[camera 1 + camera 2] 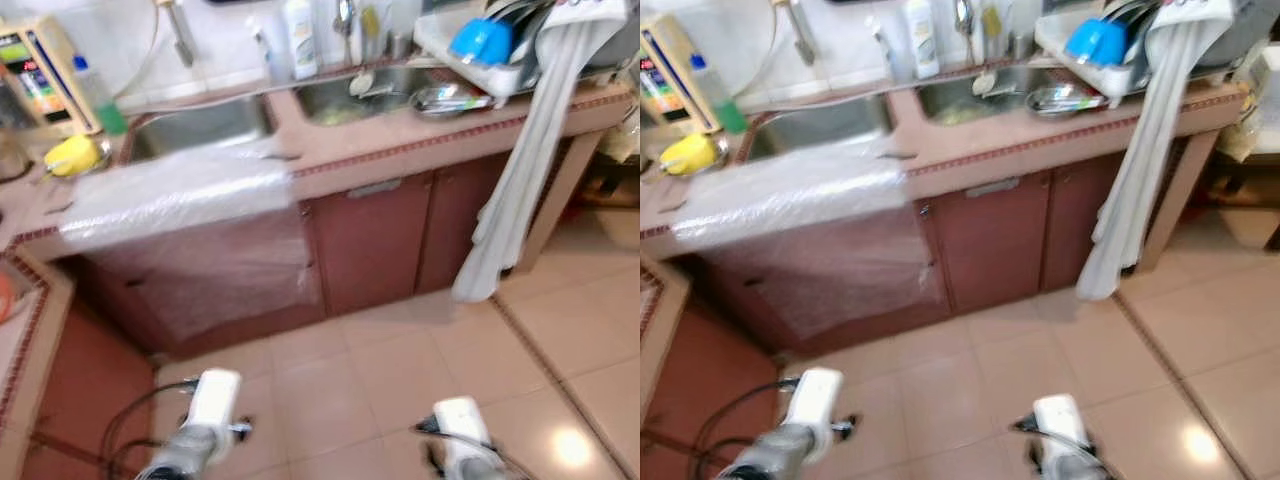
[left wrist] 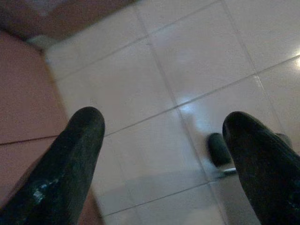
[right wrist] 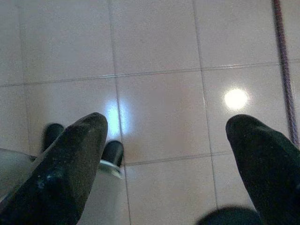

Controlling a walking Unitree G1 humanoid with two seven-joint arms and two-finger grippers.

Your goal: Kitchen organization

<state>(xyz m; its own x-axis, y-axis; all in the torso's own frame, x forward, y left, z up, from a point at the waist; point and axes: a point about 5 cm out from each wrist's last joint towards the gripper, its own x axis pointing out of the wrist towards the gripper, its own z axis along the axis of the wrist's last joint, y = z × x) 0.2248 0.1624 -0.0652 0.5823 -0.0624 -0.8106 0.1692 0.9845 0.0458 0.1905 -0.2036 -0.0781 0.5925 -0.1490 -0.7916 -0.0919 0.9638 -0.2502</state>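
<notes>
A tiled kitchen counter (image 1: 400, 140) with two steel sinks (image 1: 205, 125) stands ahead. A dish rack (image 1: 490, 55) with a blue bowl (image 1: 478, 40) sits at its right end, and a metal strainer (image 1: 445, 97) lies by the right sink. Both arms hang low over the floor, their wrists at the bottom edge of the eye views. My left gripper (image 2: 164, 150) is open, its two black fingers wide apart above the floor tiles. My right gripper (image 3: 166, 150) is open too, with nothing between its fingers.
A clear plastic sheet (image 1: 190, 210) drapes over the counter's left front. A grey towel (image 1: 520, 170) hangs from the right end. Bottles (image 1: 298, 38) stand behind the sinks, with a yellow object (image 1: 72, 155) at the left. Brown cabinet doors (image 1: 370, 240) face a pale tiled floor (image 1: 400, 370).
</notes>
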